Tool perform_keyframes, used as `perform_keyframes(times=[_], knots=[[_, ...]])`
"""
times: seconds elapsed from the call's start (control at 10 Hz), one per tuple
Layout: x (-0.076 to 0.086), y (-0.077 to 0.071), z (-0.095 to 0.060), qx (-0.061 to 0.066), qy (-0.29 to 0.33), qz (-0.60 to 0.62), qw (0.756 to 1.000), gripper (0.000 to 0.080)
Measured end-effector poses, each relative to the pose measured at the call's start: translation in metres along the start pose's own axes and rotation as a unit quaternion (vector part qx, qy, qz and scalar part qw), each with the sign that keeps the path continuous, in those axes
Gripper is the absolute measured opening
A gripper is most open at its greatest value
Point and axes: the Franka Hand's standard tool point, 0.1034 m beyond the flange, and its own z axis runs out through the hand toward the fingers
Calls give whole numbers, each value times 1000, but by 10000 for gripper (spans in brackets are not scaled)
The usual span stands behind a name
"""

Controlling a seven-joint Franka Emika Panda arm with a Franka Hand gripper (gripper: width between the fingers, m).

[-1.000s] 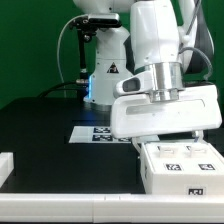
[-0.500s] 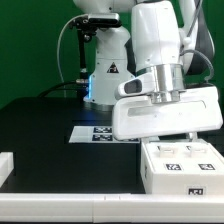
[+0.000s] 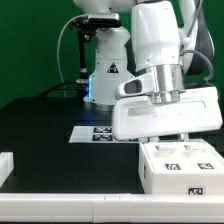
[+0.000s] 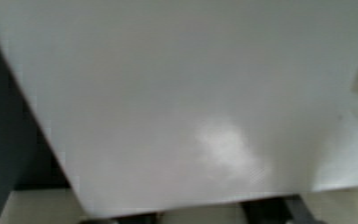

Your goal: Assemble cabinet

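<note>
Carefully, with my gripper (image 3: 161, 96) clamped on the white panel (image 3: 165, 113), I should lift it to tip up the cabinet box (image 3: 185, 166) at five o'clock.

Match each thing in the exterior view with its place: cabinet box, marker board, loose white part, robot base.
Things:
1. cabinet box
2. marker board
3. loose white part
4. robot base

Places:
A. at the exterior view's left edge of the table
B. behind the table, bearing a triangle sticker
C. front of the table, at the exterior view's right
D. flat in the middle of the table

Pairs: 1-C, 2-D, 3-A, 4-B
</note>
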Motion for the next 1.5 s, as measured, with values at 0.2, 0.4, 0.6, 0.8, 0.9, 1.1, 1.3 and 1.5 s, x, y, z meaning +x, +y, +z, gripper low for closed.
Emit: perform_keyframes(times=[0.2, 0.4, 0.6, 0.8, 0.9, 1.1, 1.3, 1.5], knots=[[4, 0, -11, 3, -39, 11, 999, 217], [26, -4, -45, 10, -83, 17, 996, 217], [36, -8, -53, 20, -119, 17, 993, 219], [33, -7, -51, 20, -122, 19, 992, 219], [31, -7, -54, 21, -135, 21, 990, 219], [45, -8, -73, 27, -167, 27, 985, 219], [72, -8, -80, 31, -176, 24, 984, 219], [64, -8, -76, 32, -187, 23, 982, 219]])
